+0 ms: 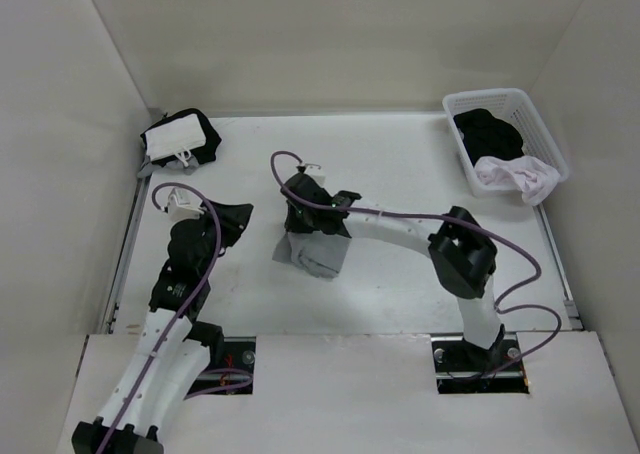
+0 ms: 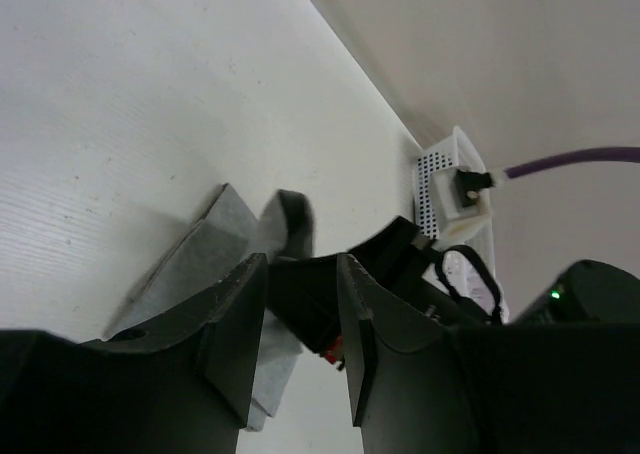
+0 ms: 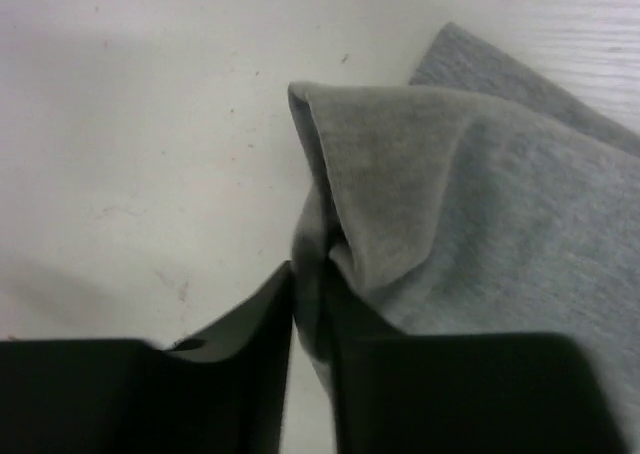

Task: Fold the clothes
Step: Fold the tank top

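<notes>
The top (image 1: 318,254), a soft heather-grey knit doubled into a thick, roughly rectangular wad, lies mid-tabletop (image 1: 420,174). The right end effector (image 3: 310,309) stands over it with its fingers nearly together, nipping a raised ridge of the cloth, probably to lift that limp edge and lay it over. The left end effector (image 2: 300,324) hangs near the top's left side, about half open and holding nothing, likely waiting clear until a second corner needs pinning.

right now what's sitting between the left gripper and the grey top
Nothing. In the top view, only bare table lies between the left gripper and the grey top.
</notes>
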Available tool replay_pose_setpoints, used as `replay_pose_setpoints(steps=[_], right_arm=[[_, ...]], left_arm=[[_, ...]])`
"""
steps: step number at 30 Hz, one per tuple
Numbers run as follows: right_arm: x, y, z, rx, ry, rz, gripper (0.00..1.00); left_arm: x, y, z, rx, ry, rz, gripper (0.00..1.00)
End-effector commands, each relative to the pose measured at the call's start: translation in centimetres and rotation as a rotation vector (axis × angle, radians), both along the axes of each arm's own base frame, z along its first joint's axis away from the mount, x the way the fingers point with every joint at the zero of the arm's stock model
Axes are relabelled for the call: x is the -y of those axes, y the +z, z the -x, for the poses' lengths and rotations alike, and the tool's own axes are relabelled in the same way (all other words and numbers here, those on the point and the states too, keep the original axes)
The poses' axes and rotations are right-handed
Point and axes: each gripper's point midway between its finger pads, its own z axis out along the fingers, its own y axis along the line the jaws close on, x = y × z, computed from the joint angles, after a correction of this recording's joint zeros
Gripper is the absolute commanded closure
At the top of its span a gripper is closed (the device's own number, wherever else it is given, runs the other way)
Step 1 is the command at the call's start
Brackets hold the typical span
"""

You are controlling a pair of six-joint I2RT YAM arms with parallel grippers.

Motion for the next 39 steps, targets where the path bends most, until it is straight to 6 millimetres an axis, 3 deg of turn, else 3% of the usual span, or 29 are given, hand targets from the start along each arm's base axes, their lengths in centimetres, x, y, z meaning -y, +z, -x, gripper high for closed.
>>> replay_pose_setpoints(steps=[1,3,6,8,10,11,12,13,16,19,21,25,29,31,39], right_arm=[[-2.8,1.1,0.5,-0.002,0.056,-0.035,0.73],[-2.8,2.2,0.7,0.006,0.048,-0.071,0.57],[-1.7,6.9,1.2,0.087,0.046,-0.208,0.41],[0.3,9.8,1.2,0.149,0.025,-0.288,0.42],[2.6,10.7,1.6,0.181,0.016,-0.317,0.58],[3.4,10.4,1.8,0.187,0.014,-0.318,0.68],[4.8,9.7,2.2,0.191,0.001,-0.304,0.87],[5.9,8.8,2.6,0.187,-0.004,-0.289,0.97],[8.8,6.3,4.2,0.177,-0.009,-0.24,1.0],[12.2,4.7,5.8,0.194,-0.043,-0.206,0.94],[13.8,4.4,7.2,0.197,-0.049,-0.212,0.88],[16.5,4.5,9.1,0.204,-0.062,-0.26,0.73],[18.9,5.2,9.0,0.233,-0.094,-0.272,0.54],[19.5,5.5,8.7,0.241,-0.104,-0.273,0.5],[18.6,6.7,8.7,0.256,-0.084,-0.292,0.5]], left_arm=[[0.0,1.2,0.2,0.036,-0.031,0.006,0.68],[-0.2,1.0,0.3,0.03,-0.031,0.007,0.68],[0.2,0.6,0.4,0.024,-0.044,0.008,0.68],[0.9,0.0,0.4,0.01,-0.061,0.012,0.68],[2.2,-1.0,0.1,-0.017,-0.096,0.006,0.68],[3.1,-1.7,-0.1,-0.03,-0.117,-0.001,0.67],[4.1,-2.4,-0.4,-0.042,-0.143,-0.013,0.67],[5.2,-3.2,-0.7,-0.058,-0.165,-0.03,0.67],[7.7,-6.5,-0.9,-0.135,-0.216,-0.071,0.6],[7.9,-10.1,0.1,-0.223,-0.241,-0.06,0.45],[7.4,-11.4,1.1,-0.245,-0.234,-0.018,0.39],[6.4,-12.6,3.1,-0.273,-0.203,0.089,0.36],[5.9,-14.3,4.4,-0.319,-0.158,0.174,0.33],[5.7,-15.3,4.3,-0.356,-0.137,0.18,0.32],[9.0,-18.2,3.1,-0.488,-0.15,0.197,0.37]])
